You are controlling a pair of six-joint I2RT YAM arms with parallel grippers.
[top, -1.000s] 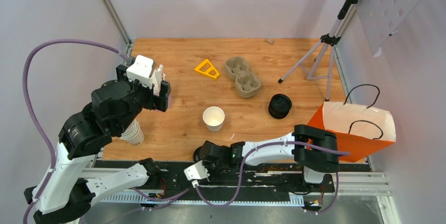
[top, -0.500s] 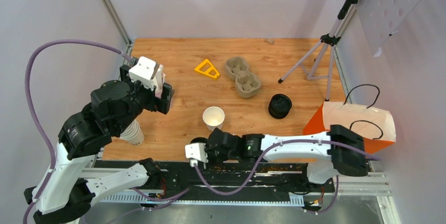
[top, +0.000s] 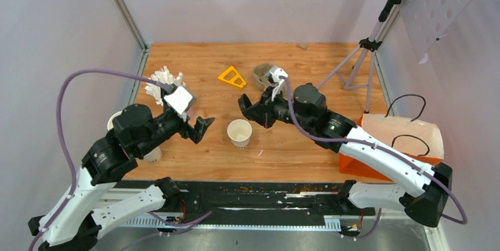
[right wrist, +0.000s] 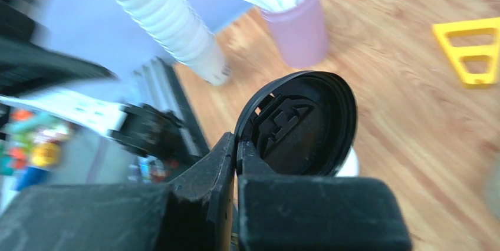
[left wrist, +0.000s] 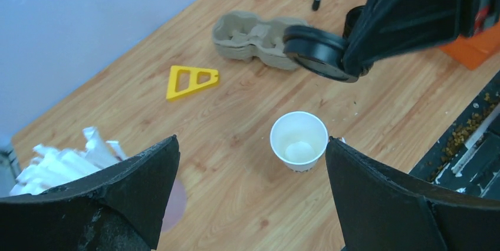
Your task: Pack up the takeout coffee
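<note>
One white paper cup (top: 239, 132) of the takeout coffee stands upright and lidless in the middle of the table; it also shows in the left wrist view (left wrist: 299, 141). My right gripper (top: 252, 111) hovers just behind and above it, shut on the rim of a round black lid (right wrist: 298, 124). The lid (left wrist: 318, 56) hangs edge-on over the wood. The cup's white rim (right wrist: 349, 165) peeks out under the lid. My left gripper (top: 200, 128) is open to the left of the cup, nothing between its fingers (left wrist: 250, 145).
A grey-brown pulp carrier (top: 263, 73) lies behind the right arm. A yellow triangle (top: 232, 77) lies left of it. A pink holder of white sticks (top: 160, 83) and a stack of lidless cups (right wrist: 168, 18) stand at the left. An orange bag (top: 401, 145) and a tripod (top: 354, 65) stand at the right.
My right arm swung from the near table edge up to the middle, carrying the black lid above the cup. My left gripper came down and right toward the cup.
</note>
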